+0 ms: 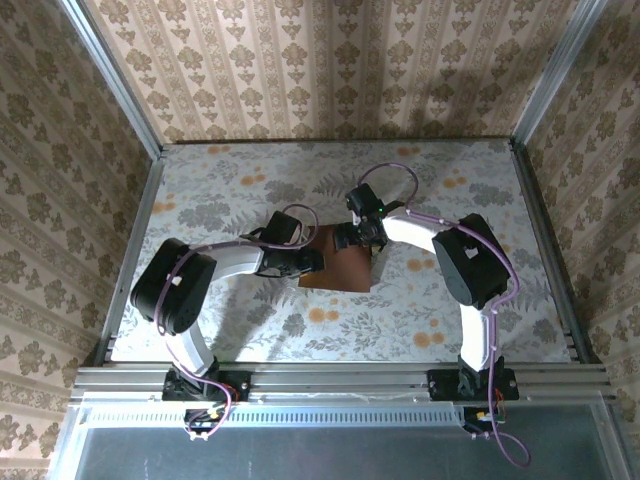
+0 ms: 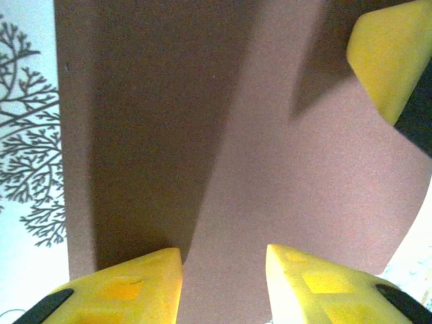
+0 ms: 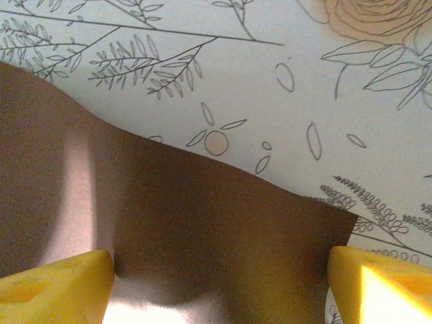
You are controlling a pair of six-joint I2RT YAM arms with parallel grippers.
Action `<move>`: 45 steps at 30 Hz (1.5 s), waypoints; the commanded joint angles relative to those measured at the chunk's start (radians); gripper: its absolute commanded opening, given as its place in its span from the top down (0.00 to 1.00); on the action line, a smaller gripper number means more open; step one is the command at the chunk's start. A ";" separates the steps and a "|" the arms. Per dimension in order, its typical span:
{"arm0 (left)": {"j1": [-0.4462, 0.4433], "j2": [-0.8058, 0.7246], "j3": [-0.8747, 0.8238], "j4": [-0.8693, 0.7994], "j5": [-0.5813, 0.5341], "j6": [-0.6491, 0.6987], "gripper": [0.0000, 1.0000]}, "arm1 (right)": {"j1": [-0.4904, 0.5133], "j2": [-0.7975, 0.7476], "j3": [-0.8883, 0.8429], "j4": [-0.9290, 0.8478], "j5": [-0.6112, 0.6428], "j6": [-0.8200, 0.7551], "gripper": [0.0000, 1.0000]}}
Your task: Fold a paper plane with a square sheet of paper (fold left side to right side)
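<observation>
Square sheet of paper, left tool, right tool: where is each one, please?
square sheet of paper (image 1: 340,270): top external view, bare middle.
left tool (image 2: 223,256): left wrist view, midway between fingertips.
right tool (image 3: 219,260): right wrist view, midway between fingertips.

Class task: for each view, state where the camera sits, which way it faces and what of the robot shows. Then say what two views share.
Top external: above and behind the robot, facing down at the table; left arm, right arm, left gripper and right gripper show, at the paper.
Left wrist: on the left arm, facing along its gripper's yellow fingers at the paper.
Right wrist: on the right arm, facing along its gripper's fingers at the paper's edge and table.
Shared: both wrist views show the paper on the table.
</observation>
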 commanded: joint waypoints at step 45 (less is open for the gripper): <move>0.209 -0.536 -0.271 0.919 0.621 0.056 0.00 | -0.052 -0.775 -0.182 0.106 -0.984 -0.061 0.72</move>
